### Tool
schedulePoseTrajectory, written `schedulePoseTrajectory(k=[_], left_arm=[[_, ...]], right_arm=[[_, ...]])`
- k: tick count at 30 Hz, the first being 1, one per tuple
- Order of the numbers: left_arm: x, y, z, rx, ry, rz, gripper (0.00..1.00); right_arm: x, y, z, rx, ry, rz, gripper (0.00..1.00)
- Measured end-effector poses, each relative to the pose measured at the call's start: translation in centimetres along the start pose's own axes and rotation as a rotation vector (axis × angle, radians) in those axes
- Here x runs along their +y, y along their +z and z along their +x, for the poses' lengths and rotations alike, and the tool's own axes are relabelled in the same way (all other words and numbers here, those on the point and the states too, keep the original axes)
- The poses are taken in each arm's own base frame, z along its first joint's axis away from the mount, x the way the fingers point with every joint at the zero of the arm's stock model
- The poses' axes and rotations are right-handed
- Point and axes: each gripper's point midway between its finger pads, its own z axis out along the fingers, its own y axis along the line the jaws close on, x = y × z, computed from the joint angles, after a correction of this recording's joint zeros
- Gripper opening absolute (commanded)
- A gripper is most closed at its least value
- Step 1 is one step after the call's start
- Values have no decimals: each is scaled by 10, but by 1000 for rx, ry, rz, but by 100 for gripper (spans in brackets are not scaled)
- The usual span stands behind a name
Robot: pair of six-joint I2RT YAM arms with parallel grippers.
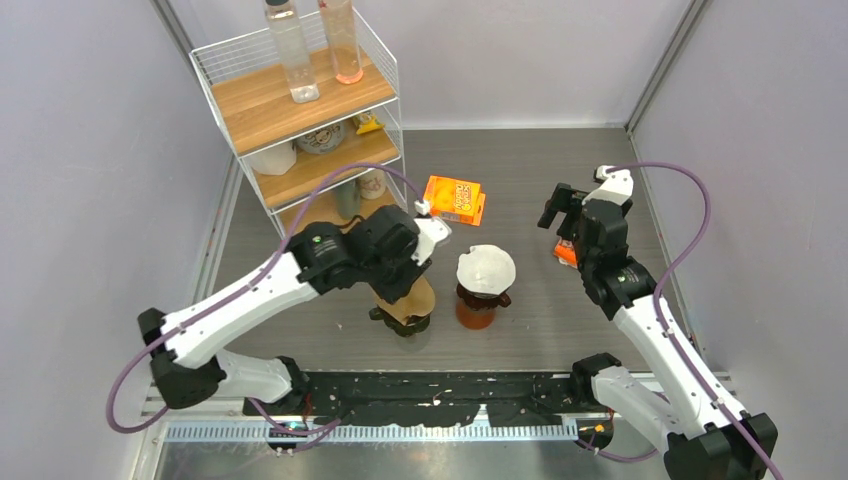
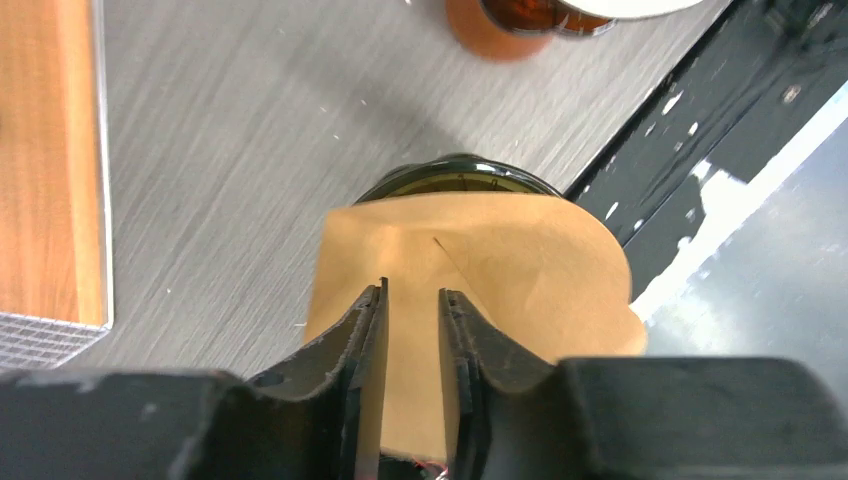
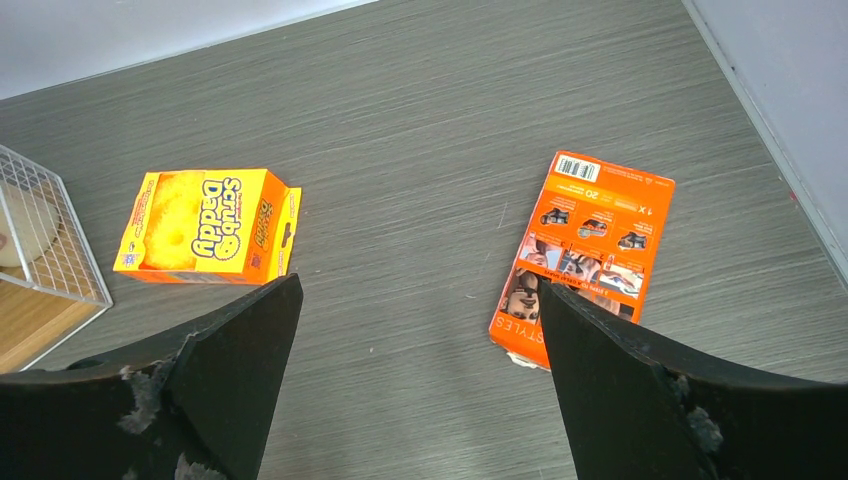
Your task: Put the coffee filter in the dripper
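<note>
While my left gripper (image 2: 412,290) hangs with jaws narrowly parted around the brown paper coffee filter (image 2: 520,270), which sits on the dark glass dripper (image 2: 455,178), I see my right gripper (image 3: 420,287) spread wide, empty, above the grey table (image 3: 420,130).

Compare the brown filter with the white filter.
Colour: the brown filter is tan, the white filter white. Shape: the brown filter looks folded flat; the white filter is spread open in a cone. Place: the brown filter lies over the dark dripper between the fingers of the left gripper; the white filter sits in the amber vessel, untouched. Both are paper.
</note>
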Motion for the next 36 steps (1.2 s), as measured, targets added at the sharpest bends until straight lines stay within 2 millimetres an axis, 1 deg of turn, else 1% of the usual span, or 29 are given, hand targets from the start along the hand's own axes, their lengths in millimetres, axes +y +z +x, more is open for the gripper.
schedulePoseTrajectory(k=[1,2,3,4,6,7,9,11,13,14,17,18,19,21,22,23,25,27,29,30,36], left_arm=[[2,-10,-6,-38,-1,-10,54],[4,-19,-11,-72,0,-16,72],[6,-32,-16,-122,-3,-24,89],[9,-46,-22,-176,-15,-37,98],[20,-70,-29,-277,-49,-87,100],[30,-86,-33,-343,-85,-136,100],[47,-103,-37,-418,-155,-211,100],[77,-119,-39,-497,-291,-329,99],[107,-125,-35,-541,-422,-426,99],[126,-124,-27,-548,-507,-489,100],[166,-110,0,-528,-701,-629,100],[176,-101,12,-521,-763,-663,99],[185,-87,25,-498,-817,-692,100],[196,-62,51,-447,-897,-730,99],[201,-48,67,-422,-944,-751,100],[204,-38,79,-403,-981,-766,99],[209,-23,100,-391,-1055,-793,99],[215,-13,114,-388,-1117,-815,100],[220,-9,121,-395,-1161,-835,99],[223,-10,121,-407,-1178,-844,100],[235,-12,106,-533,-1243,-855,100]], right_arm=[[0,0,0,-2,0,-1,95],[0,-1,-1,-3,0,-1,95],[0,-1,-1,-4,-1,-2,95],[0,-1,-2,-6,-2,-2,95],[-1,-2,-3,-9,-3,-3,96],[-1,-2,-3,-11,-5,-2,95],[-1,-3,-4,-14,-5,-1,95],[-2,-3,-4,-16,-7,0,95],[-2,-3,-5,-17,-7,1,95],[-3,-3,-5,-18,-7,6,95],[-7,-2,-6,-22,-3,22,96],[-8,-2,-6,-23,-2,27,96],[-10,-2,-7,-23,-1,32,96],[-12,-1,-6,-23,-1,44,95],[-14,0,-6,-20,-2,51,95],[-14,1,-4,-17,-4,55,95],[-15,3,-2,-8,-9,63,96],[-16,4,0,-2,-12,70,95],[-18,3,0,-4,-10,80,95],[-19,3,-1,-5,-10,85,95],[-24,4,-1,-13,2,116,95]])
